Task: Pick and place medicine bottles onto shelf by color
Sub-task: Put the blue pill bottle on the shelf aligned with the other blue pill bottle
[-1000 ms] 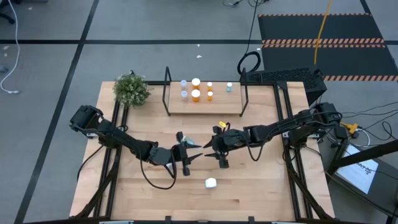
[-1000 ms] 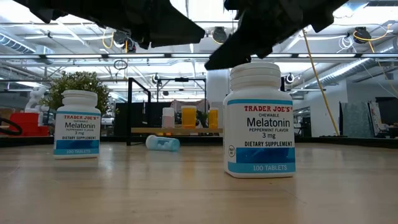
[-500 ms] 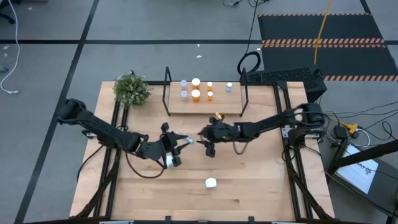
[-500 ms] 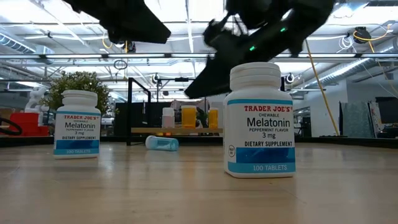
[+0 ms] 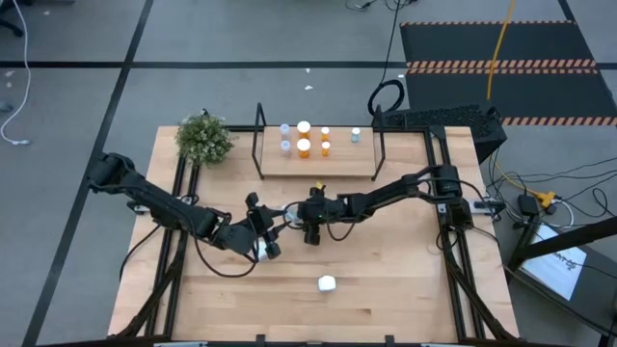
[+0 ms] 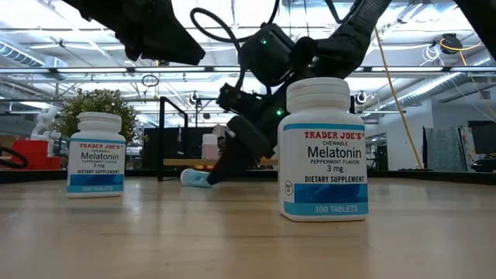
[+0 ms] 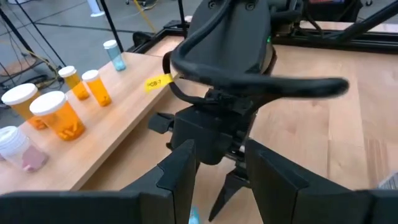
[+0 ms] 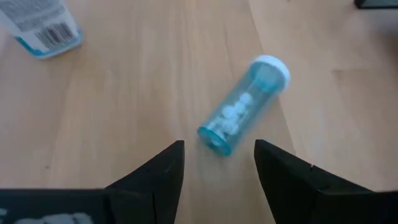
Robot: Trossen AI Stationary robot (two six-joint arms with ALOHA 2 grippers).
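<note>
A pale blue medicine bottle (image 8: 242,115) with a white cap lies on its side on the table (image 5: 386,289), also seen low in the low view (image 6: 194,178). My right gripper (image 8: 219,146) is open and slants down right behind the bottle's bottom end, one finger to each side, touching nothing. My left gripper (image 7: 219,149) hangs open and empty just left of it (image 5: 273,229), facing the right arm. The shelf (image 5: 337,164) at the far side carries orange bottles (image 5: 304,146), clear ones (image 5: 285,145) and a blue one (image 5: 355,136), all upright.
Two white Melatonin bottles stand on the table, one near the front (image 5: 326,283), one under my left arm (image 5: 262,253). A potted plant (image 5: 204,138) sits at the far left corner. Black shelf uprights (image 5: 258,140) flank the board. Bare wood lies front right.
My right gripper has come down and toward the table's left, ending low at the lying blue bottle. My left gripper has drawn back toward the left, risen a little and rolled. The blue bottle has stayed where it was.
</note>
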